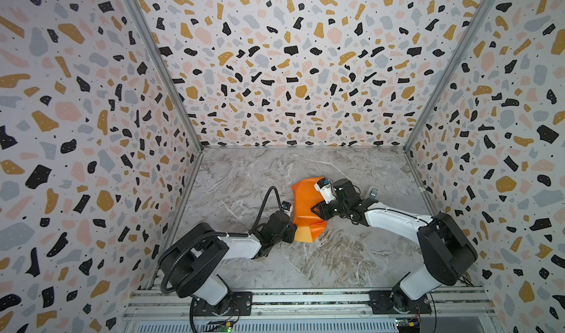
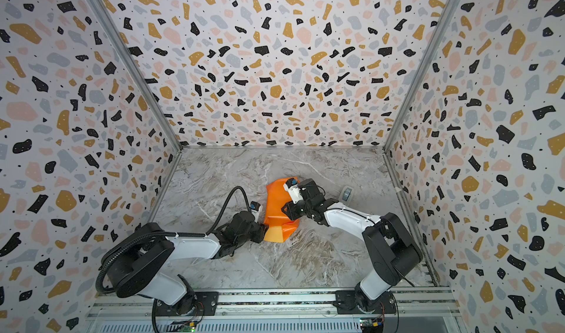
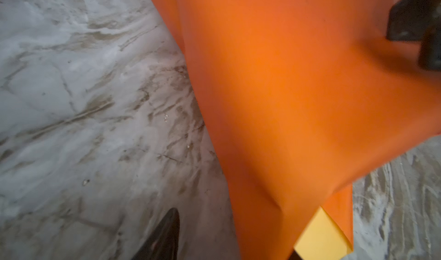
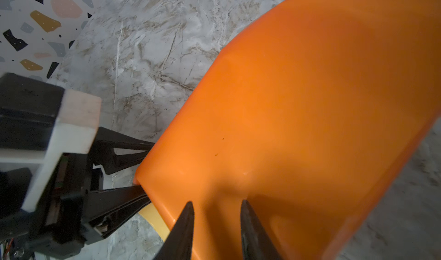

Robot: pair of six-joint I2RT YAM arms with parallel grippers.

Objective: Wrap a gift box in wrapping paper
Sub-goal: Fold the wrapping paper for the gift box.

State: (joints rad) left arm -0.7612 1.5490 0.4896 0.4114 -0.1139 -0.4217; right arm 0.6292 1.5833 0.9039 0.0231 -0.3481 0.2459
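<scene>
Two arms reached up from the bottom edge in both top views. Left of centre, the left gripper (image 1: 294, 227) met the wrapping paper (image 1: 305, 203) at its left edge. Only the right wrist view showed that gripper's two fingers (image 4: 124, 146) spread apart, one tip at the sheet's edge and the other running under it. The left wrist view caught a single finger (image 3: 164, 235).

The one sheet lay humped on the marble table (image 1: 244, 178) at lower centre, orange face up, with a yellow corner (image 1: 302, 235) at its lower end. The gift box was hidden in every view.

The right gripper (image 1: 314, 209) sat on the sheet's right side. In the right wrist view its two fingertips (image 4: 188, 215) were parted and rested on the orange paper, pinching nothing. Further right lay one small grey object (image 2: 347, 193), seen only in the top views.
</scene>
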